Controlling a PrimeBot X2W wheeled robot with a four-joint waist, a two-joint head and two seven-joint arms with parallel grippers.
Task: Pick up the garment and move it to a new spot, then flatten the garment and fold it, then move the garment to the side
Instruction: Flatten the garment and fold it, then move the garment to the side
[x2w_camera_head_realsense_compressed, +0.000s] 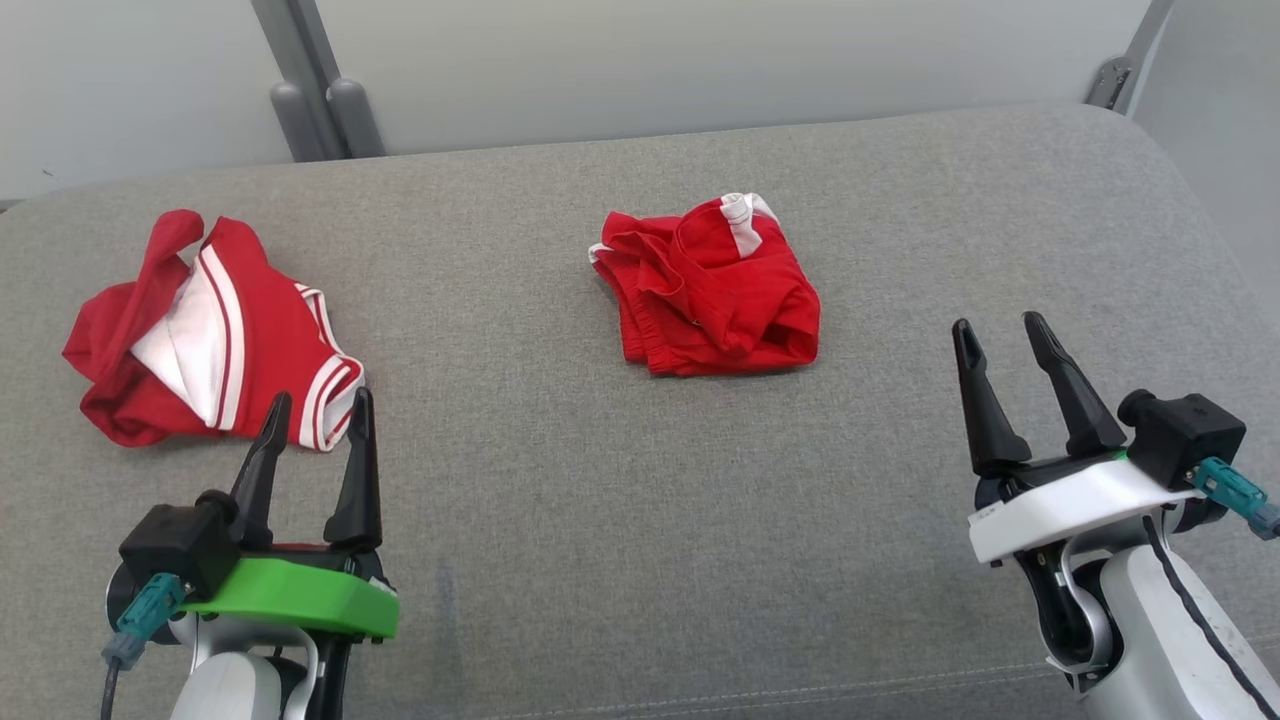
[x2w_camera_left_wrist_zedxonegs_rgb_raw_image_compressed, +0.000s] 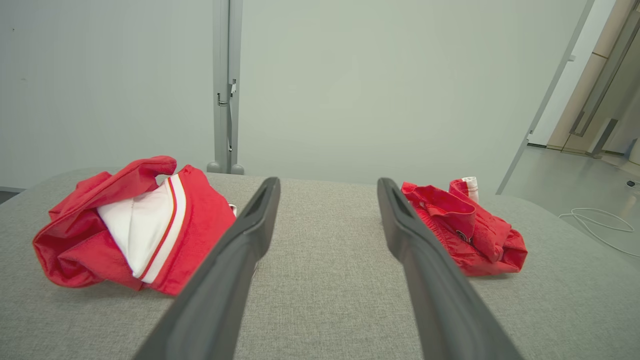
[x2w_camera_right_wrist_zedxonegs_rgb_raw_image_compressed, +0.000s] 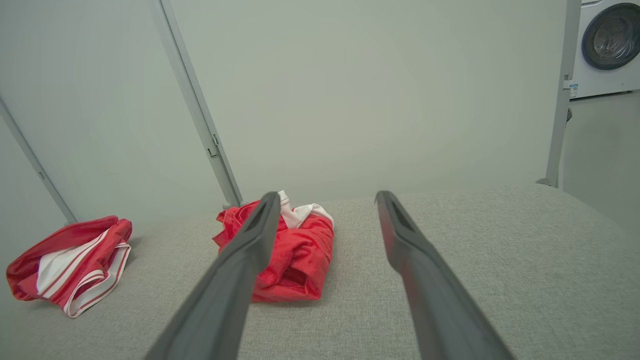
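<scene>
Two bundles before me: red-and-white striped garment (x2w_camera_head_realsense_compressed: 210, 335) left, red garment (x2w_camera_head_realsense_compressed: 715, 290) centre; left gripper (x2w_camera_head_realsense_compressed: 320, 398) and right gripper (x2w_camera_head_realsense_compressed: 997, 322) gape, empty.

The tabletop (x2w_camera_head_realsense_compressed: 620, 520) was covered in grey woven fabric, with rounded far corners and a seam along its near edge. Two items lay directly on it, well apart: a crumpled red-and-white garment (x2w_camera_head_realsense_compressed: 215, 335) toward the left side, and a bunched red garment (x2w_camera_head_realsense_compressed: 715, 290) with white trim near the centre.
</scene>
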